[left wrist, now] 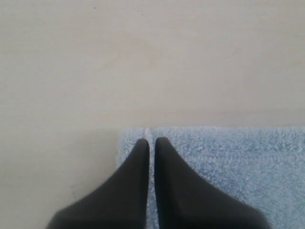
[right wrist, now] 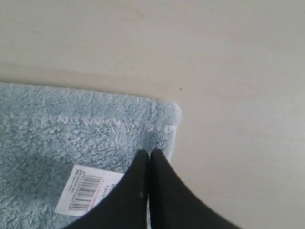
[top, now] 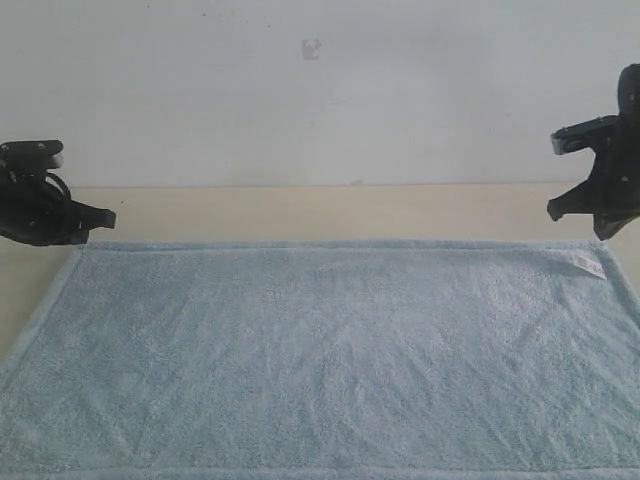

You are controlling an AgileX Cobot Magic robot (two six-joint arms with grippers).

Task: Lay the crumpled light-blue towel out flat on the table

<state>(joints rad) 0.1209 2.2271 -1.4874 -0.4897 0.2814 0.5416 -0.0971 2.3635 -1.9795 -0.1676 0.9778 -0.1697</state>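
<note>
Hovering above the upper corners of the towel (top: 330,360), our left gripper (left wrist: 151,142) and right gripper (right wrist: 149,153) have fingers together, empty; withdrawing low, we could snag and rumple it.

We saw the towel (top: 330,360) was fluffy terry cloth, and the table (top: 300,212) under it smooth, matt, faintly grained wood-look.
</note>
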